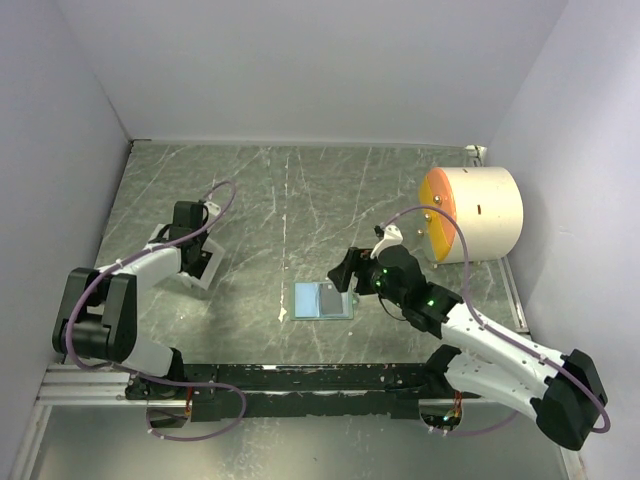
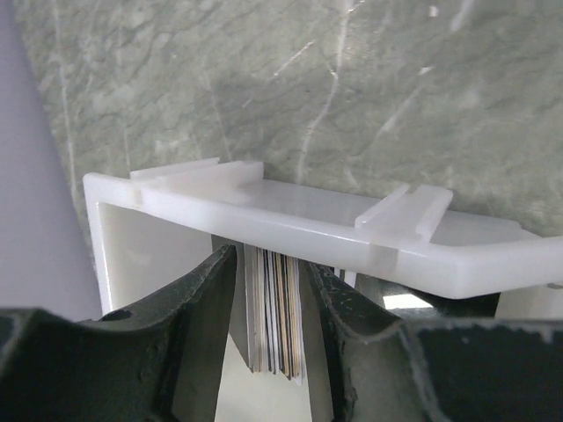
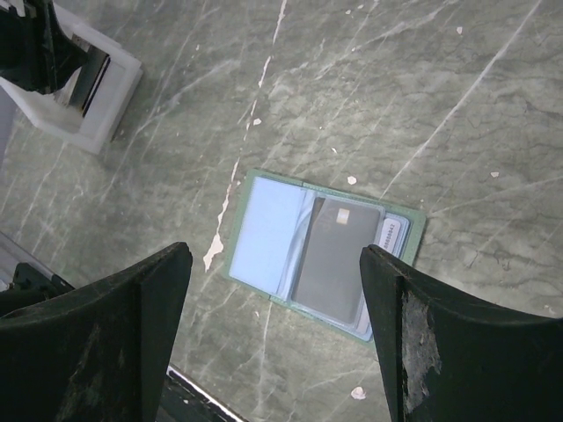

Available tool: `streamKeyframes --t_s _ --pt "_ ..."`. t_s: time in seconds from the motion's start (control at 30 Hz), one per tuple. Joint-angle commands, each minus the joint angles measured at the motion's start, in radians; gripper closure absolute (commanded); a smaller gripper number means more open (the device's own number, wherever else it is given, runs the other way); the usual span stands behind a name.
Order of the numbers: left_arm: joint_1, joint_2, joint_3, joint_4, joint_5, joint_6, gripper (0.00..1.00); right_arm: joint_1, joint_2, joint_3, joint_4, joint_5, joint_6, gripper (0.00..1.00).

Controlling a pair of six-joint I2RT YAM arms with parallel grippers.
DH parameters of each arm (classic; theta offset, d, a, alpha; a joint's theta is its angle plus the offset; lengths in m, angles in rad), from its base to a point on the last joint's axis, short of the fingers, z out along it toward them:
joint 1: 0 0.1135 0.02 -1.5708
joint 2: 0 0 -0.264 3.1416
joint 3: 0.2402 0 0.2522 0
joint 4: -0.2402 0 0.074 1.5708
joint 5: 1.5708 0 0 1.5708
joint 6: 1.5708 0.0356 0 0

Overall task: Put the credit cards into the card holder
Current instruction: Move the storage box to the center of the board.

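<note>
Our left hand (image 2: 271,262) straddles the credit cards (image 2: 274,325) in the white tray (image 2: 290,220); we cannot tell if it grips. Our right hand (image 3: 274,253) hangs released above the card holder (image 3: 257,230).

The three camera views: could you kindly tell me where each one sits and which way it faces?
Top external: above and behind the arms, facing down at the table; both arms show, bases at bottom.
Left wrist: on the left arm, facing the cards standing in the white tray; the left gripper straddles them.
Right wrist: on the right arm, facing down at the open wallet; the open right gripper frames it.
Shared: top and right wrist both show wallet and tray.
</note>
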Motion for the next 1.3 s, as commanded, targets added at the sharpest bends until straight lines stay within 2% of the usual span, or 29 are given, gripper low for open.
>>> streamKeyframes --t_s 0.0,0.4,0.57,0.73,0.9,1.27 --pt "0.018 0.014 0.010 0.067 -0.122 0.028 0.54 -0.003 -0.026 -0.003 -0.012 0.024 0.005 0.22" --pt "0.041 0.053 0.037 0.118 -0.237 0.064 0.47 -0.003 -0.030 0.004 -0.028 0.037 -0.002 0.22" --pt "0.062 0.077 0.050 0.127 -0.244 0.065 0.43 -0.003 -0.019 0.007 -0.025 0.036 -0.004 0.22" --pt "0.068 0.080 0.062 0.101 -0.198 0.049 0.52 -0.005 0.035 -0.003 0.040 0.020 0.021 0.24" --pt "0.068 0.051 0.061 0.085 -0.150 0.018 0.58 -0.003 0.202 0.049 0.218 -0.091 0.115 0.30" --pt "0.092 0.035 0.056 0.082 -0.111 -0.025 0.57 0.029 0.794 0.435 0.395 -0.225 0.270 0.34"
